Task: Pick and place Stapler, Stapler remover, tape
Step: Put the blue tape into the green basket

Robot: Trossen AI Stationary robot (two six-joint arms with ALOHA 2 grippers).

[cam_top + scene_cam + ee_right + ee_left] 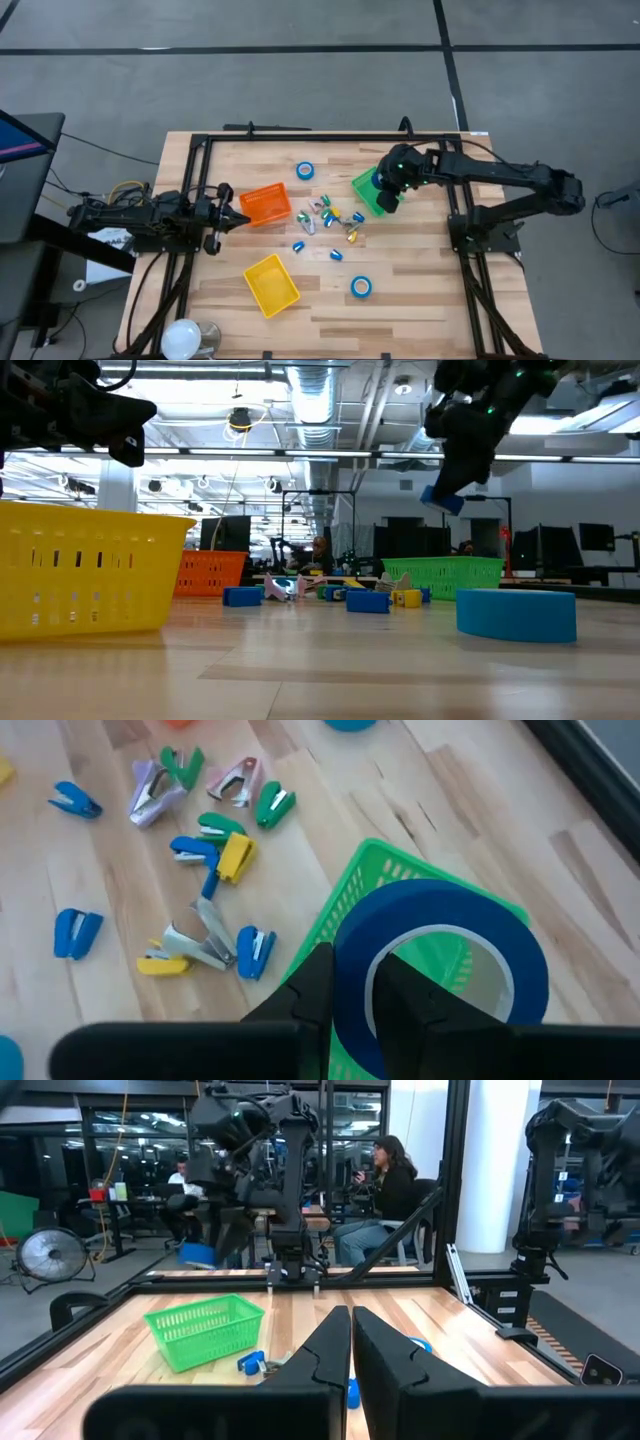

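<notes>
Three bins [266, 204] ring a scatter of small staplers [330, 218] mid-table — tape rolls [305, 171] lie at the edges.

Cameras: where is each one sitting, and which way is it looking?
High view: above the table, looking straight down; both arms show, the right gripper over the green bin.
Low view: at table-top height, looking across at the yellow bin.
Left wrist view: on the left arm, looking past its shut fingers.
Right wrist view: on the right arm, looking down at the held blue tape roll.
Shared: both wrist views show the green bin.
</notes>
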